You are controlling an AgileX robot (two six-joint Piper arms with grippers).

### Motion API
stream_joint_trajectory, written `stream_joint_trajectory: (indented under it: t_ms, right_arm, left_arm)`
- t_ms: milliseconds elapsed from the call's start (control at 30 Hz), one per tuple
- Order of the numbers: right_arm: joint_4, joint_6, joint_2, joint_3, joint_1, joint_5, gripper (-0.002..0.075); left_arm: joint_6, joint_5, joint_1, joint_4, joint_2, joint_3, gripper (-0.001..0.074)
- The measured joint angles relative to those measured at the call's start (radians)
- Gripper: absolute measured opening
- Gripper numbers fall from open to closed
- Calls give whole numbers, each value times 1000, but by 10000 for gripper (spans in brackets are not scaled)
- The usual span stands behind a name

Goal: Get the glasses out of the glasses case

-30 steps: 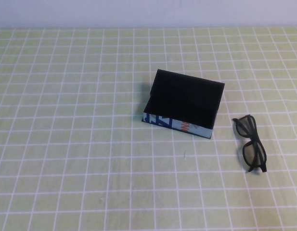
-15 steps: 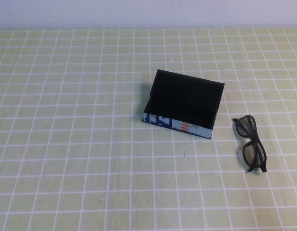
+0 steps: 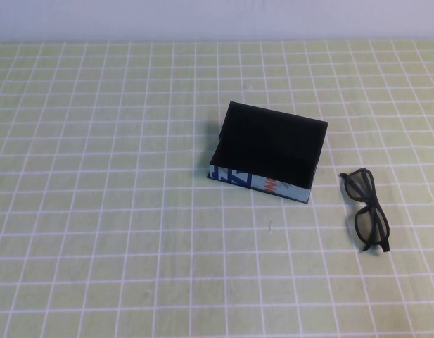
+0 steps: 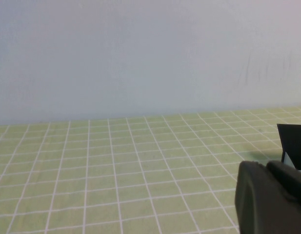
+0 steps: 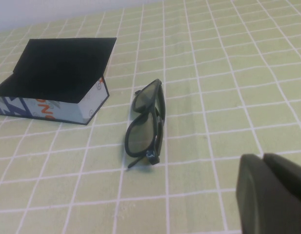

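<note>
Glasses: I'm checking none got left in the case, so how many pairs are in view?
1. The black thick-framed plastic glasses lie on the green checked tablecloth, right of the black rectangular case; its inside isn't fully visible.

Bright, even light; soft shadows, slight blur.

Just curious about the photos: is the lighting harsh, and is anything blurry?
High view: soft, even light, faint shadow left of the glasses case. Right wrist view: glasses sharp, right gripper a dark blur. Left wrist view: left gripper equally blurred.
</note>
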Motion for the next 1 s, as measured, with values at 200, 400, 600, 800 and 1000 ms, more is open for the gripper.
stream_joint_trajectory:
  t_ms: [200,400,600,800,1000]
  right_arm:
    - [0,3,0,0,0,0,-18]
    - [0,3,0,0,0,0,-18]
    - [0,3,0,0,0,2,-18]
    - [0,3,0,0,0,2,-18]
    - [0,3,0,0,0,2,-18]
  left_arm:
    - [0,0,0,0,0,0,-4]
    - [0,0,0,0,0,0,-4]
    - [18,-52,0,0,0,0,-4]
    - [-365,-149,0,446,0,0,-4]
    - [-1235,28,0,1396,-2,0,-4]
